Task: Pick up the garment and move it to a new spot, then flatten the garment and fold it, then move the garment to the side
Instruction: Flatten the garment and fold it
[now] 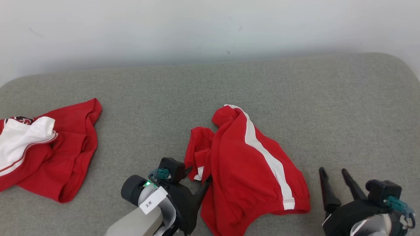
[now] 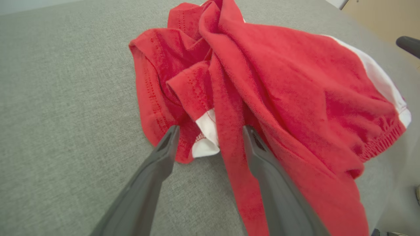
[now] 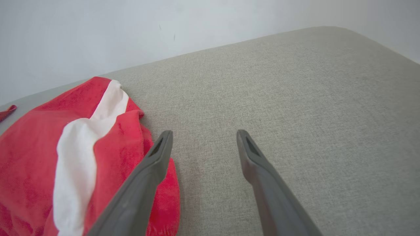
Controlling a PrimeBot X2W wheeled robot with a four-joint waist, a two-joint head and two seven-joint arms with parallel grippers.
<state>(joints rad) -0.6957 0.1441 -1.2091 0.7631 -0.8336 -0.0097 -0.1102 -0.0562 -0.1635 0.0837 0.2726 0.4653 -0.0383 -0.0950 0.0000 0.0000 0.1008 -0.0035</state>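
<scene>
The garment (image 1: 242,164) is red with a white side stripe and lies crumpled in the middle of the grey padded surface (image 1: 295,98). My left gripper (image 1: 198,175) is at its left edge, open. In the left wrist view the left gripper (image 2: 210,129) straddles a red fold and a white hem bit of the garment (image 2: 295,82), and its right finger (image 2: 262,157) lies over the cloth. My right gripper (image 1: 333,172) stands open just right of the garment, over bare surface. In the right wrist view the garment (image 3: 65,157) lies left of the open right gripper (image 3: 204,132).
A second red and white garment (image 1: 49,150) lies bunched at the far left of the surface. A pale wall (image 1: 210,29) runs behind. The surface's rounded corner (image 1: 400,65) is at the back right, and bare fabric lies right of and behind the middle garment.
</scene>
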